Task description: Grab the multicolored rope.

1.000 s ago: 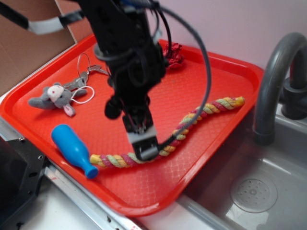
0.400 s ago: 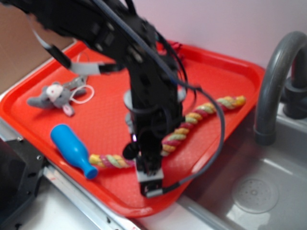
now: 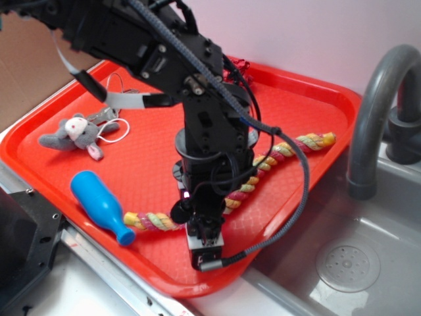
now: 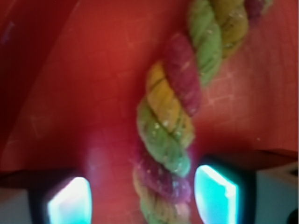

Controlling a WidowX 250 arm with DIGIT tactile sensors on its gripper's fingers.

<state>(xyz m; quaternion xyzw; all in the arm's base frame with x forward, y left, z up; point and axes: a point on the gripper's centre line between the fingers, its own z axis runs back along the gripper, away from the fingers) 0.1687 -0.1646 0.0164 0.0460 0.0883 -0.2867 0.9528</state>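
The multicolored rope (image 3: 289, 148), twisted of yellow, pink-red and pale green strands, lies diagonally across the red tray (image 3: 316, 99). My gripper (image 3: 204, 237) hangs low over the rope's near-left part, and the arm hides that stretch in the exterior view. In the wrist view the rope (image 4: 168, 121) runs straight down between my two fingers, and the gripper (image 4: 142, 198) is open. The right finger (image 4: 215, 193) sits close to the rope, while the left finger (image 4: 70, 203) stands apart with bare tray between.
A blue bottle (image 3: 99, 204) lies by the rope's left end. A grey plush mouse (image 3: 72, 131) and a key ring (image 3: 115, 99) are at the tray's left. A dark red fabric ball (image 3: 240, 69) sits at the back. A grey faucet (image 3: 375, 112) and sink (image 3: 348, 263) are at the right.
The arm has come down lower over the rope, with the wrist turned. The rope, bottle and toys lie where they were.
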